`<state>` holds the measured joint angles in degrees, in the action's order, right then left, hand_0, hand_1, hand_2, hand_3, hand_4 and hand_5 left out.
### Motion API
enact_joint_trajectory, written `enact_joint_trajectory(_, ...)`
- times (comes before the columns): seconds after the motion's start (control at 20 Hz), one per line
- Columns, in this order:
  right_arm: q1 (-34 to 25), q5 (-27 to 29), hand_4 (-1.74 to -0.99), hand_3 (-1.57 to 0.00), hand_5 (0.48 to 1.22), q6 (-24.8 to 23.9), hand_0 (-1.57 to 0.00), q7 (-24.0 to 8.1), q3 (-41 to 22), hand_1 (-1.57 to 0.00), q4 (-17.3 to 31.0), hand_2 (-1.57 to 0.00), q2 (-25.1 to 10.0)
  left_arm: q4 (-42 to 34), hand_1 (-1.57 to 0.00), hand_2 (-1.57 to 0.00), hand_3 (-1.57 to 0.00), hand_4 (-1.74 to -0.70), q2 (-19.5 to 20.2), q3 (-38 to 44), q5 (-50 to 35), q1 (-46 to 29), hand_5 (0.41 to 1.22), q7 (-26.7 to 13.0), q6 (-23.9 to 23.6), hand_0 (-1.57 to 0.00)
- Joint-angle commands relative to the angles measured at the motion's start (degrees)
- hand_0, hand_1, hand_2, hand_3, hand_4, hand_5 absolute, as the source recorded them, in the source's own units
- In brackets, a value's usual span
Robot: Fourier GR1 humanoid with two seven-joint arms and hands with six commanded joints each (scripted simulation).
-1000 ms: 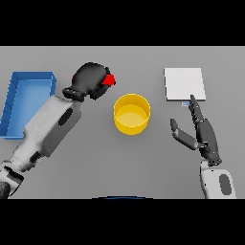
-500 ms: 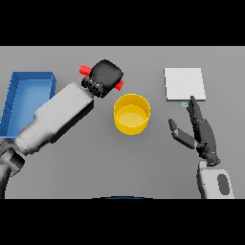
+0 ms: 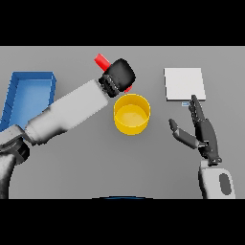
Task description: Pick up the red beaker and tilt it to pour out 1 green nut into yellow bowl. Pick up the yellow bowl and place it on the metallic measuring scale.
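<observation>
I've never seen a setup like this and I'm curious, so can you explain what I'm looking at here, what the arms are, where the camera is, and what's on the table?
This is a humanoid robot working at a grey table, and the picture is taken from its head, looking down, so its own arms reach in from below. Each white and grey arm ends in a dark robot hand with fingers and a thumb.

The left robot hand is curled round a red beaker, holding it tilted just behind a yellow bowl. The right robot hand is open and holds nothing, beside the bowl.

Also on the table: a flat pale square at the far right, the measuring scale, and a blue tray at the far left. I cannot see any green nut in this picture.
</observation>
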<state>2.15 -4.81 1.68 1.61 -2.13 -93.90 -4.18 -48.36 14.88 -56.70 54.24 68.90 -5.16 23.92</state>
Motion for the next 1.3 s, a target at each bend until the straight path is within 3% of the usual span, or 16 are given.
enact_joint_trajectory(0.0,0.1,0.3,-1.297,0.0,0.602,0.2,0.0,0.1,0.2,0.0,0.1,0.0,-0.1,-0.5,-1.57,-1.57,-1.51,-1.73,0.1,-1.5,0.9,0.2,1.221,0.1,-0.2,-1.57)
enact_joint_trajectory(0.1,0.1,0.4,-1.29,0.0,0.604,0.3,0.0,-0.3,0.2,0.0,0.6,0.0,0.0,0.6,-1.57,-1.57,-1.53,-1.74,-0.5,-4.3,2.5,0.8,1.221,-0.4,-1.0,-1.57)
enact_joint_trajectory(0.3,1.1,-0.6,-1.29,0.0,0.607,-0.1,0.0,1.1,-0.4,0.0,0.0,0.0,0.2,2.5,-1.57,-1.57,-1.55,-1.74,-1.5,-10.0,4.9,4.3,1.221,2.2,1.1,-1.57)
enact_joint_trajectory(0.5,-0.2,-1.3,-1.283,0.0,0.601,-1.0,0.0,-0.4,-0.1,0.0,0.5,0.0,0.0,4.3,-1.57,-1.57,-1.56,-1.74,-3.0,-12.9,5.3,7.0,1.221,3.3,2.4,-1.57)
enact_joint_trajectory(0.8,0.5,-2.2,-1.258,0.0,0.587,-1.2,0.0,0.9,-0.2,0.0,0.8,0.0,-0.3,5.8,-1.57,-1.57,-1.57,-1.74,-3.1,-17.3,6.0,9.7,1.221,3.9,3.3,-1.57)
enact_joint_trajectory(1.0,-0.2,-1.9,-1.233,0.0,0.585,-1.2,0.0,0.9,-0.2,0.0,0.7,0.0,-0.1,7.4,-1.57,-1.57,-1.57,-1.74,-3.4,-18.2,5.5,12.2,1.221,3.8,1.7,-1.57)
enact_joint_trajectory(1.1,-0.1,-2.0,-1.222,0.0,0.59,-1.3,0.0,0.9,-0.3,0.0,0.8,0.0,0.1,8.2,-1.57,-1.57,-1.57,-1.74,-2.2,-17.2,4.3,14.9,1.159,4.0,0.7,-1.57)
enact_joint_trajectory(1.15,-0.1,-1.5,-1.219,0.0,0.595,-0.8,0.0,1.4,0.0,0.0,1.1,0.0,-0.2,8.5,-1.57,-1.57,-1.57,-1.74,-1.7,-16.9,4.2,16.1,1.171,3.0,-0.1,-1.57)
enact_joint_trajectory(1.25,0.6,-1.7,-1.222,0.0,0.609,-0.3,0.0,2.8,-0.9,0.0,0.7,0.0,0.3,9.7,-1.27,-1.25,-1.57,-1.64,0.1,-15.6,3.1,18.4,1.189,3.2,-3.7,-1.57)
